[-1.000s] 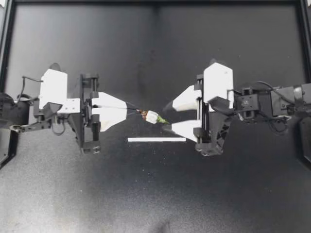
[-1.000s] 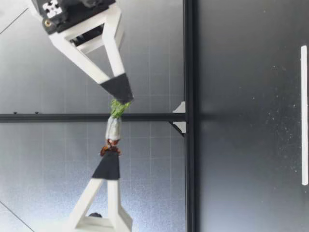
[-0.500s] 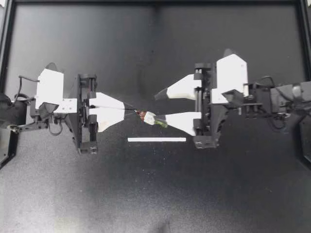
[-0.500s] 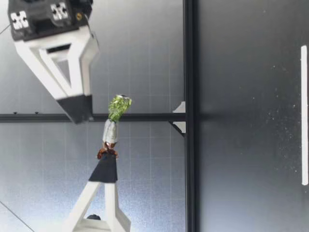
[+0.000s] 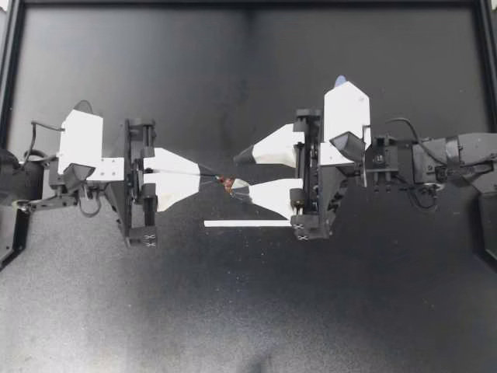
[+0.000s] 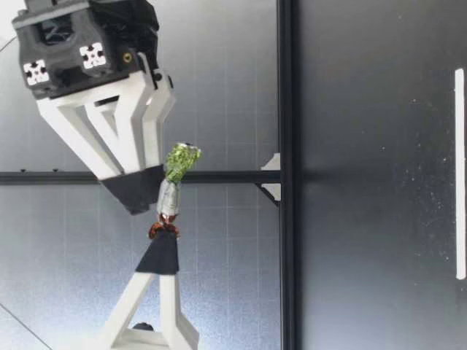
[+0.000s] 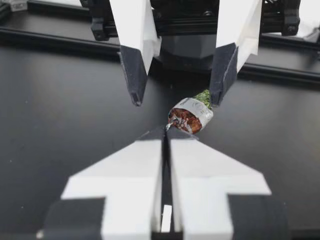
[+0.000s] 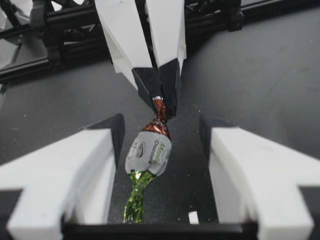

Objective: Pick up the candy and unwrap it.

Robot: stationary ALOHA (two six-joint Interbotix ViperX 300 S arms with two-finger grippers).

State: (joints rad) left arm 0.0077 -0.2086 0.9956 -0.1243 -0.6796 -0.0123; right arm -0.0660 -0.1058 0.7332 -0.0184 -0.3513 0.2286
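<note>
The candy [image 5: 227, 183], a silver-white wrapper with a brown twist at one end and a green twist at the other, hangs in the air above the table. My left gripper [image 5: 216, 180] is shut on the brown twist [image 8: 160, 107]. My right gripper [image 5: 236, 172] is open and just above the candy [image 8: 148, 152], whose green twist [image 8: 135, 197] points back under one of its fingers [image 8: 100, 145]. In the left wrist view the candy [image 7: 192, 112] lies close beside one right finger [image 7: 222, 75]. From table height the candy [image 6: 169, 195] shows just below the right fingertips [image 6: 135, 191].
A thin white strip [image 5: 248, 224] lies flat on the black table just nearer the front than both grippers, also visible as the white strip [image 6: 459, 175] in the low view. A black frame rail [image 5: 248, 4] borders the table's far edge.
My right gripper has moved toward the left gripper, so its open fingers now stand just above the candy. The left gripper has stayed still, holding the brown twist.
</note>
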